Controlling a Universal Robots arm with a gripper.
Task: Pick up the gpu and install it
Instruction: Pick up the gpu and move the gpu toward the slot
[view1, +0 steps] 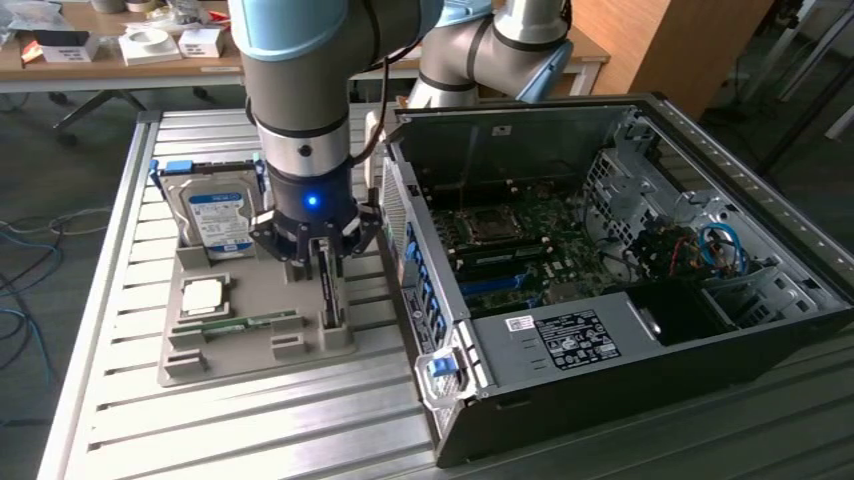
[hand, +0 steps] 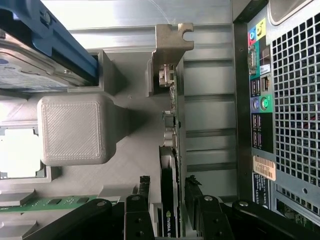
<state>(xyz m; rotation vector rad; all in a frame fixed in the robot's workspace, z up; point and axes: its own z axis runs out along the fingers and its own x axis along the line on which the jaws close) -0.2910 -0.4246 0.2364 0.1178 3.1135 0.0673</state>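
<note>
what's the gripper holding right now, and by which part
Nothing is clamped yet. The gripper straddles the upper edge of the gpu, which stands on edge in the grey tray. Gaps show on either side of the card.

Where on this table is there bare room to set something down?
Bare table lies between the gray tray and the table edge on the exterior view's left, and nearer the camera, past the tray beside the computer case. Crowded: the tray's side toward the case, where the claw is at the card.
</note>
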